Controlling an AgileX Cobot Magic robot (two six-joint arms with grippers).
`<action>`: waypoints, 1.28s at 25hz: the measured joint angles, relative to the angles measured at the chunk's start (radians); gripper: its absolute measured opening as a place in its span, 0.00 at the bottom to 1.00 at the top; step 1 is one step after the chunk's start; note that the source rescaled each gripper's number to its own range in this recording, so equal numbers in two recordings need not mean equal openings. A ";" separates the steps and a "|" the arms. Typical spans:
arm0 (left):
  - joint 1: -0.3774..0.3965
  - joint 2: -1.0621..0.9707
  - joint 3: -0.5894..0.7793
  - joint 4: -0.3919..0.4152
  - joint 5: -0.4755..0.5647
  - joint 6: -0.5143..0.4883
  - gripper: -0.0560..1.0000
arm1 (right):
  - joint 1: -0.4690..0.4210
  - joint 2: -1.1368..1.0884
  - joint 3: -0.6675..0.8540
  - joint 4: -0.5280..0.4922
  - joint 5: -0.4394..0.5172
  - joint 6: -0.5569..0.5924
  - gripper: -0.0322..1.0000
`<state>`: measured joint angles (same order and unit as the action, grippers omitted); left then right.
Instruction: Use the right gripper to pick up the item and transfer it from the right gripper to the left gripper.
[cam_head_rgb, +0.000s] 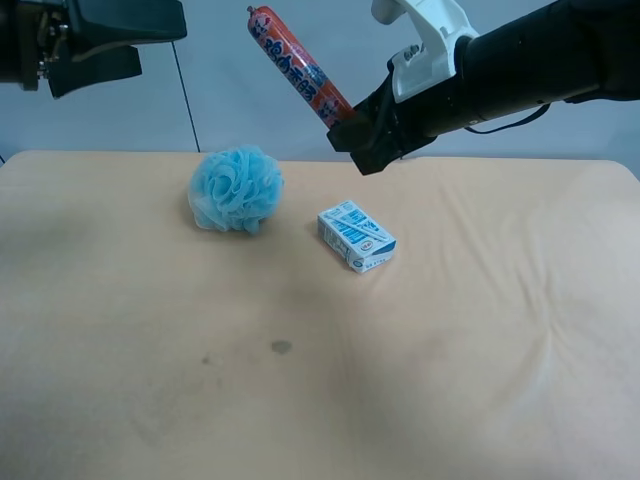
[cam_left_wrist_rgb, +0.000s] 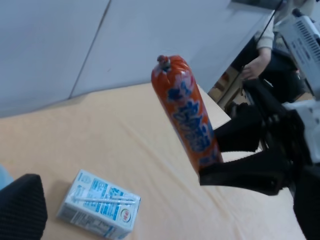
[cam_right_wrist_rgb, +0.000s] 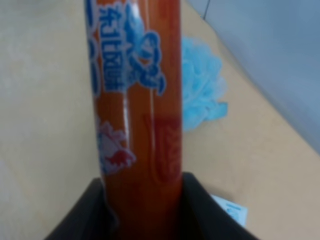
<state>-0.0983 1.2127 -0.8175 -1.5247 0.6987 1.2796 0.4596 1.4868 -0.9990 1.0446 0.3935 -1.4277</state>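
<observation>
The item (cam_head_rgb: 298, 66), an orange-red sausage stick with blue-and-white lettering, is held in the air above the table. My right gripper (cam_head_rgb: 350, 125), on the black arm with a white block, is shut on its lower end. The stick tilts up toward the exterior high view's left. It fills the right wrist view (cam_right_wrist_rgb: 137, 100) between the two black fingers. In the left wrist view the item (cam_left_wrist_rgb: 187, 115) stands out of the right gripper (cam_left_wrist_rgb: 207, 160). My left gripper (cam_head_rgb: 160, 45) is at the exterior high view's top left, jaws apart and empty, well away from the item. Both of its fingers (cam_left_wrist_rgb: 20, 210) show.
A fluffy light-blue pouf (cam_head_rgb: 236, 188) sits at the back of the tan table (cam_head_rgb: 450, 380). A blue-white small box (cam_head_rgb: 356, 236) lies to its right, below the held stick. The box also shows in the left wrist view (cam_left_wrist_rgb: 100, 205).
</observation>
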 joint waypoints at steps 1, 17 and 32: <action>-0.020 0.019 -0.013 -0.003 -0.008 0.012 1.00 | 0.000 0.000 0.000 0.020 0.002 -0.012 0.03; -0.476 0.109 -0.169 -0.019 -0.562 0.206 1.00 | 0.000 0.000 0.000 0.206 0.049 -0.150 0.03; -0.514 0.198 -0.240 -0.040 -0.604 0.210 1.00 | 0.000 0.001 0.000 0.459 0.135 -0.358 0.03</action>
<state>-0.6126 1.4111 -1.0576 -1.5647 0.0945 1.4895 0.4596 1.4875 -0.9990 1.5040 0.5280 -1.7853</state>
